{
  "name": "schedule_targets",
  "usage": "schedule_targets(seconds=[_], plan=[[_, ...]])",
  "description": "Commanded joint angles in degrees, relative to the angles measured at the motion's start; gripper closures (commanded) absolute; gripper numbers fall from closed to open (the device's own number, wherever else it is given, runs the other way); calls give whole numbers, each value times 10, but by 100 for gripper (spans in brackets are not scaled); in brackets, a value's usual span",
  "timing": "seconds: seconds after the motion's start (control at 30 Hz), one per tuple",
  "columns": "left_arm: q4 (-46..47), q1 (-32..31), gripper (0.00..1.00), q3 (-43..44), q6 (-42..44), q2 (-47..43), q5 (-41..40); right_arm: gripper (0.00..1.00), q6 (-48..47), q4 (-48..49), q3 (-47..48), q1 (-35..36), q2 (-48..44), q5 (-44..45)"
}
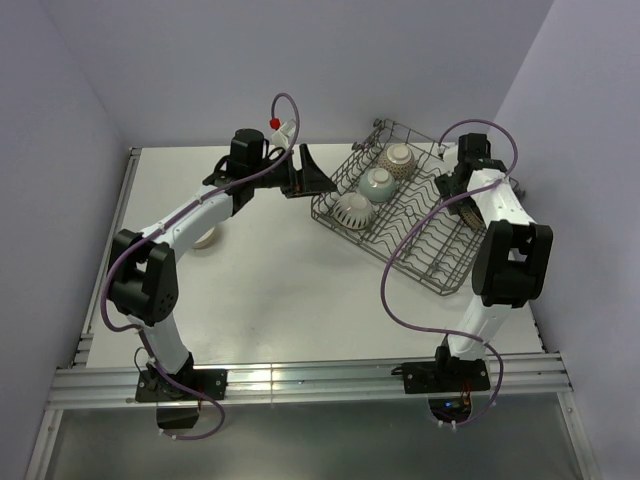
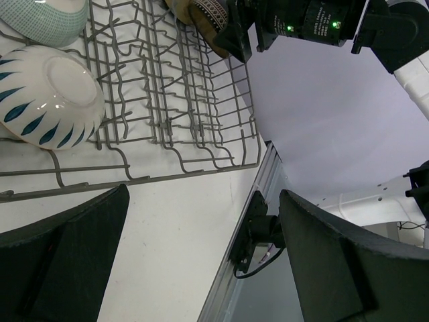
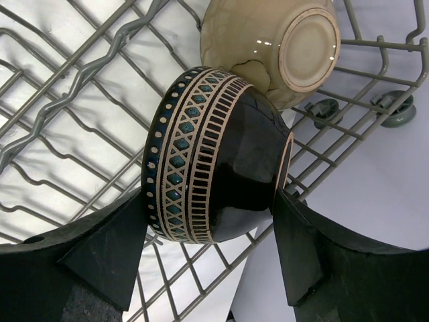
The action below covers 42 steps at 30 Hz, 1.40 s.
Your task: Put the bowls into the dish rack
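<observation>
The grey wire dish rack (image 1: pixel 425 235) stands at the back right. In its far end sit a tan-brown bowl (image 1: pixel 398 157), a pale teal bowl (image 1: pixel 377 183) and a white bowl with a blue leaf pattern (image 1: pixel 353 209). My right gripper (image 3: pixel 211 201) is shut on a glossy black bowl with a patterned band (image 3: pixel 214 168), held on its side over the rack wires (image 3: pixel 80 100), next to the tan bowl (image 3: pixel 275 47). My left gripper (image 2: pixel 201 255) is open and empty, just left of the rack (image 2: pixel 174 100). A pale bowl (image 1: pixel 207 238) lies on the table, partly hidden under my left arm.
The white table (image 1: pixel 270 280) ends in a metal rail (image 1: pixel 300 380) at the front. Grey walls close in at the back and both sides. In the left wrist view the leaf-pattern bowl (image 2: pixel 47 100) and the teal bowl (image 2: pixel 40 17) lean in the rack.
</observation>
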Motion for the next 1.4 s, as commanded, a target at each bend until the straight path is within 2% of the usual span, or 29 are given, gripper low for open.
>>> schedule_targets(seconds=[0.0,0.6,0.63,0.7,0.73,0.8,0.83,0.97,1.0,1.07,1.27,1.33,1.37], plan=[[25,2,1,-1,1,-10,16,100,-14,50,1,7,0,35],[16,8,1,7,1,4,27,100,-36,49,-32,32,29,48],[16,7,1,7,1,4,27,91,-36,47,-31,33,31,49],[14,8,0,7,0,5,27,83,-32,41,-28,35,36,48],[14,7,1,7,0,5,27,72,-30,39,-27,36,37,45],[15,8,1,4,1,4,27,63,-31,36,-25,37,38,44],[13,9,0,4,1,4,25,54,-31,35,-24,38,40,44],[6,9,0,5,9,4,23,41,-29,26,-20,39,43,42],[6,9,0,4,11,3,22,34,-29,26,-21,38,42,42],[4,9,1,5,15,2,20,27,-30,28,-27,39,38,42],[4,12,1,4,18,-2,19,13,-29,34,-37,40,37,44],[4,12,1,4,21,-3,20,1,-28,39,-41,42,37,49],[4,12,0,4,21,-3,19,0,-25,49,-48,44,35,52]])
